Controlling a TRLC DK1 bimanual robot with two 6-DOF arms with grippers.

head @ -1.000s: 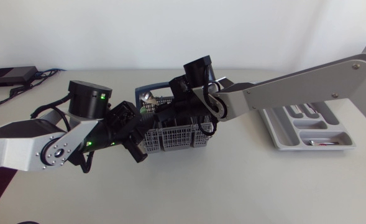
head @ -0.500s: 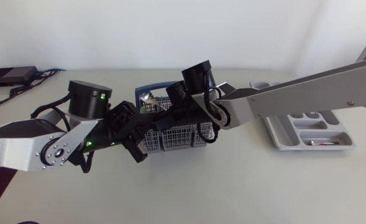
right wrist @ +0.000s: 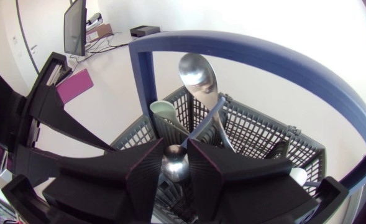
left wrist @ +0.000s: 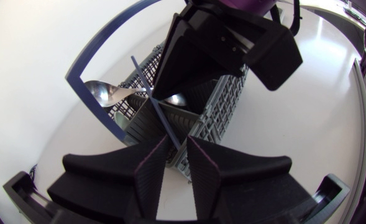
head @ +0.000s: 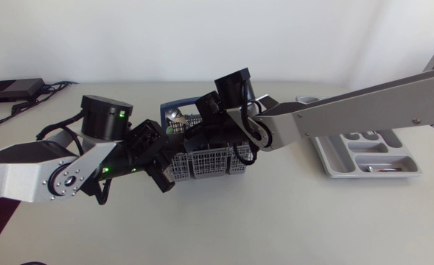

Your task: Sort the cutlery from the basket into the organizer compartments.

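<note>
centrally on the table stands the grey mesh basket, its blue hoop arching over the top, and both arms meet at it. the left arm comes in from the left, and the left gripper sits at the basket's near left corner, drawn in narrow, with the mesh wall caught between its two fingers. the right arm reaches across from the right, past the organizer, and the right gripper is down inside the basket from above. its fingers are close together and pinch a rounded, shiny metal piece from both sides; which kind of cutlery it belongs to cannot be told. more cutlery stands in the basket's cells just ahead of that gripper. a big metal spoon stands bowl up and leans toward the hoop. a pale green spoon is beside it, and a thin blue stem slants between them. something white shows low in a cell off to one side, too hidden to name. the left wrist view shows a second, smaller metal spoon bowl among the cells under the right gripper. the organizer lies well apart from the basket, at the right of the table, and the right arm crosses over its far end. a small item lies in its nearest long compartment, and dark shapes sit in the far ones, too small to identify.
</note>
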